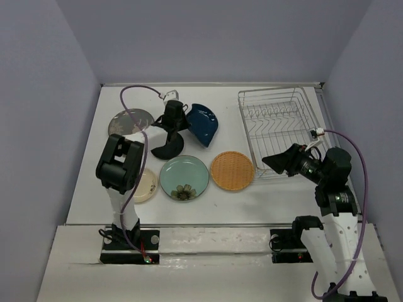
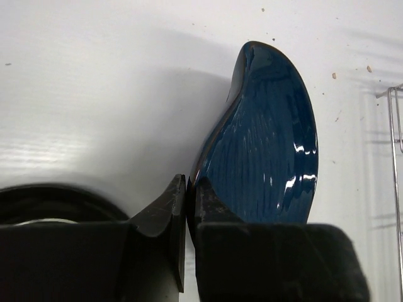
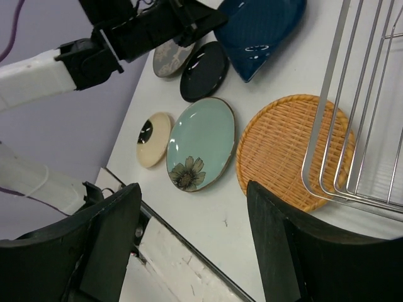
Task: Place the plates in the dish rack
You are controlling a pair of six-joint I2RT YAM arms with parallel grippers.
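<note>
Standing at the right rear of the white table (image 1: 82, 189): one dish rack (image 1: 280, 129), silver wire, rows of upright tines.

Item 1. Dark blue plate (image 1: 203, 124), wavy-edged, glossy. Sits left of the rack at the rear centre of the table, tilted rather than flat. Its rim is pinched in the left gripper (image 1: 178, 119). The left wrist view shows the two black fingers (image 2: 160, 220) clenched on the plate's edge. Whether its far edge touches the table cannot be told.

Item 2. Black plate (image 1: 169, 146), glossy, lies flat just below the left gripper, partly covered by it.

Item 3. Grey-brown plate (image 1: 129, 121), white pattern, lies flat at the rear left, just beside the black plate.

Item 4. Cream plate (image 1: 146, 185) lies flat at the front left, partly hidden under the left arm (image 1: 119, 165).

Item 5. Teal plate (image 1: 184, 177), flower near its front rim, lies flat at the front centre, between the cream and orange plates.

Item 6. Orange plate (image 1: 232, 170), woven texture, lies flat just beside the rack's near left corner.

Item 7. Right gripper (image 1: 275, 163) hovers at the rack's near edge. Its fingers (image 3: 113, 233) are spread wide, grasping nothing.
</note>
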